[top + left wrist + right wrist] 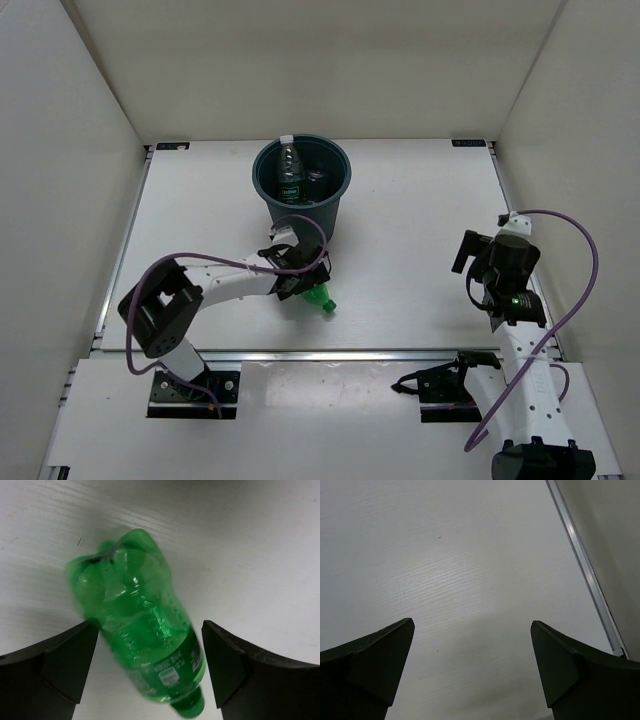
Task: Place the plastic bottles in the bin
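The all-green bottle (318, 296) lies on its side on the white table in front of the bin. In the left wrist view the green bottle (135, 625) lies between my fingers with its cap toward the camera. My left gripper (298, 272) (149, 630) is open around it; the left finger is at the bottle's side and the right finger stands clear of it. The dark teal bin (300, 218) stands at the back centre, with a clear bottle (289, 170) and other bottles inside. My right gripper (474, 258) (472, 630) is open and empty over bare table.
White walls enclose the table on the left, back and right. A metal rail (585, 570) runs along the table's right edge near my right gripper. A purple cable (240, 262) loops over my left arm.
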You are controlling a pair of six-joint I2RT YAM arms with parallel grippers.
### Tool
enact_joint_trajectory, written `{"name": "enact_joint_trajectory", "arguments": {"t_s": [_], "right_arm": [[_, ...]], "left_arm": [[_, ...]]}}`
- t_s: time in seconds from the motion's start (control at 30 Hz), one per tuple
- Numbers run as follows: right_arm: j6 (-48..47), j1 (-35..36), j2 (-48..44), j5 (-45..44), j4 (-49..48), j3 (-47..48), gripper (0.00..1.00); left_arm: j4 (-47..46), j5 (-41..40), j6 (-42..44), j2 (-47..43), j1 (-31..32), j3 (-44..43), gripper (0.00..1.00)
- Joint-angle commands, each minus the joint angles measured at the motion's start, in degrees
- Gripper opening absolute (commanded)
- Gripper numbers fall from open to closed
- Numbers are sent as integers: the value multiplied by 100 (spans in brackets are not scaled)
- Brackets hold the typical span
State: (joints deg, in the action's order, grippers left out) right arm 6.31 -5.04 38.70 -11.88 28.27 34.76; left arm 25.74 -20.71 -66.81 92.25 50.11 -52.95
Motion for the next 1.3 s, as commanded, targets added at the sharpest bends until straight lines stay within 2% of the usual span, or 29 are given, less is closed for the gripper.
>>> {"name": "enact_joint_trajectory", "arguments": {"t_s": [0.0, 0.13, 0.2, 0.3, 0.4, 0.53, 0.67, 0.73, 0.8, 0.93, 1.03, 1.1, 1.17, 1.23, 1.27], "right_arm": [[116, 20, -64, 115, -225, -22, 99], [222, -58, -126, 335, -366, -84, 99], [292, -76, -126, 397, -384, -66, 99], [310, -6, -117, 406, -445, -66, 99], [380, 117, -90, 362, -577, -84, 99], [459, 161, -47, 423, -770, -84, 99], [477, 117, 6, 511, -955, -14, 99], [512, 117, -11, 511, -990, 4, 99], [503, 73, 6, 563, -1078, 21, 99], [547, 91, 111, 573, -1140, 127, 99], [460, 170, 182, 564, -1175, 127, 99], [547, 205, 226, 520, -1192, 127, 99], [486, 223, 244, 537, -1193, 92, 99], [556, 223, 270, 520, -1193, 75, 99], [617, 205, 252, 511, -1201, 48, 99]], "left_arm": [[63, -127, 159, 196, -10, -373, 91], [317, 32, 659, 416, -10, -734, 70], [388, -39, 852, 172, 69, -796, 66], [109, 180, 1396, -415, 113, -718, 64], [-219, 1531, 2073, -690, 209, -865, 64], [378, 1544, 2803, -638, 728, -2084, 64], [503, 1798, 3314, -489, 510, -3464, 63], [293, 1536, 3690, -506, 447, -3861, 64], [-137, 852, 4024, -515, 369, -4205, 64], [-648, -359, 4588, -130, -219, -4627, 65], [-806, -889, 4887, 336, -650, -4926, 67], [-912, -987, 5036, 566, -809, -5032, 69], [-921, -901, 4950, 794, -967, -5128, 76], [-834, -830, 4818, 882, -1064, -5243, 73], [-833, -1056, 4826, 909, -1151, -5156, 73]]}}
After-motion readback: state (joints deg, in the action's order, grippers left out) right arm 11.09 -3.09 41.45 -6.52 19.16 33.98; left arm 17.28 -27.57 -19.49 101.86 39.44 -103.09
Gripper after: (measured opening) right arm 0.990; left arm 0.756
